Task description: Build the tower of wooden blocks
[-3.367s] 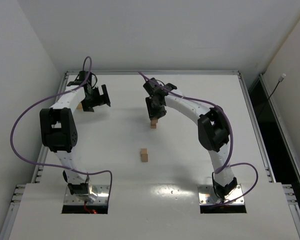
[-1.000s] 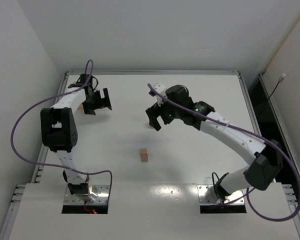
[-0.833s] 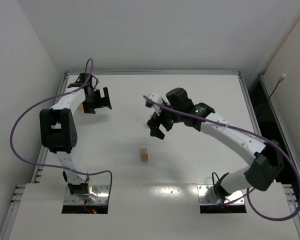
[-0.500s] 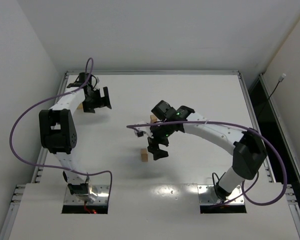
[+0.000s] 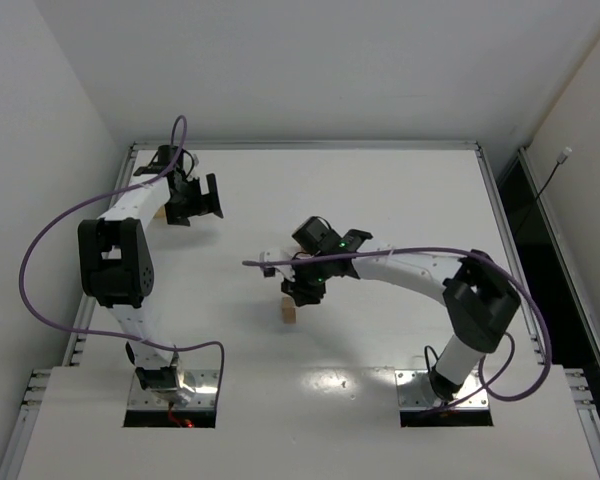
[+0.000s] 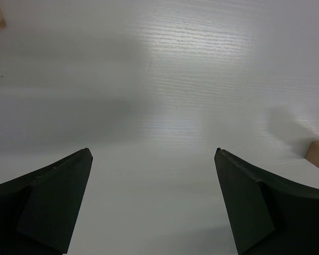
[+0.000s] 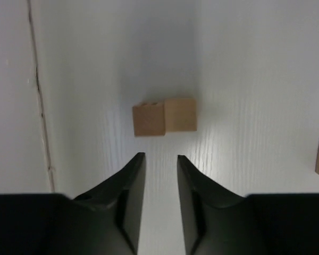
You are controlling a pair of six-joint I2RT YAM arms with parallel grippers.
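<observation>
- Top external view is showing the tower (image 5: 289, 311) standing mid-counter (image 5: 380, 180), near the arms;
- right claw (image 5: 302, 293) is hovering just beside its top, fingers drawn together, gripping nothing;
- left claw (image 5: 200, 207) is hanging spread wide, empty, far left;
- right wrist view is showing the tower (image 7: 165, 117) just ahead of the fingertips, apart.

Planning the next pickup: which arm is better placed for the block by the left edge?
Left: the left gripper, open, hangs beside that block; the right gripper is shut at the tower.
</observation>
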